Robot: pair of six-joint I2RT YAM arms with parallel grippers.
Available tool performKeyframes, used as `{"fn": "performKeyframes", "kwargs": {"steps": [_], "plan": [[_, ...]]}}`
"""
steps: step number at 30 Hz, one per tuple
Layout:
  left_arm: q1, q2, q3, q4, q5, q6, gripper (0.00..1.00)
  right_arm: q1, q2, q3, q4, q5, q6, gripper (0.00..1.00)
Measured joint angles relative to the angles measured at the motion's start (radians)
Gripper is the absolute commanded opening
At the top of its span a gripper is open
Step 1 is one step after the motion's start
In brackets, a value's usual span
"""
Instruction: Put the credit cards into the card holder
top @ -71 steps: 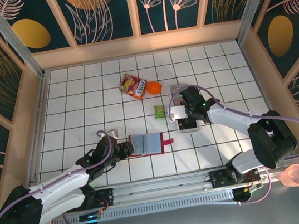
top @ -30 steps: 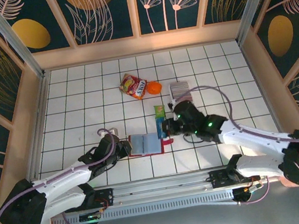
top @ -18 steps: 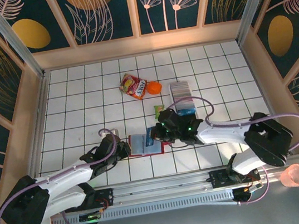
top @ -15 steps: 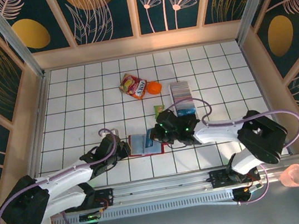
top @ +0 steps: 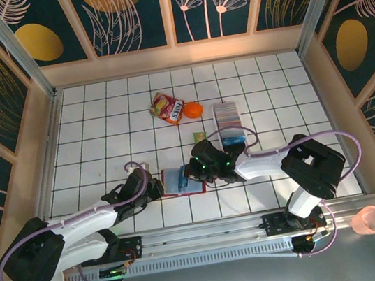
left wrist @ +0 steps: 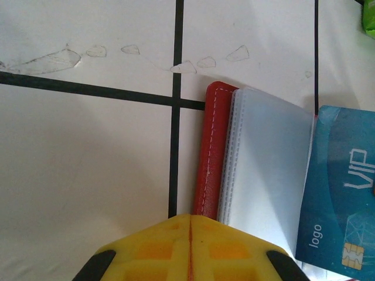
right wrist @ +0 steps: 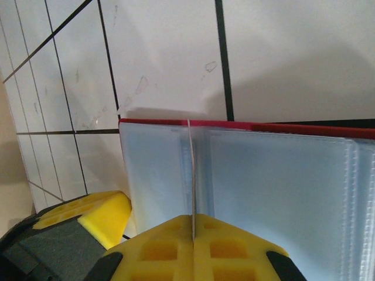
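I see left hand (left wrist: 190, 225) closed, touching card holder (left wrist: 211, 152) at its left edge. Right hand (right wrist: 193, 225) clamped on teal credit card (left wrist: 340, 222), which lies against the holder's clear sleeves.

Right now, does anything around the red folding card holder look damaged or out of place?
Only the white gridded tabletop: a row of small chipped or peeled marks runs across it, close to a corner of the small red leather-like card holder. The holder itself lies open, with no damage that I can see.
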Motion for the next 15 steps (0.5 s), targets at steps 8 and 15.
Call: {"fn": "performKeyframes", "kwargs": {"steps": [8, 15], "plan": [[0.0, 0.018, -0.001, 0.017, 0.004, 0.003, 0.04, 0.009, 0.009, 0.0, 0.013, -0.006, 0.013, 0.0], [0.0, 0.035, -0.002, 0.032, 0.008, 0.007, 0.01, 0.015, 0.018, 0.0, 0.027, -0.006, 0.02, 0.0]]}}
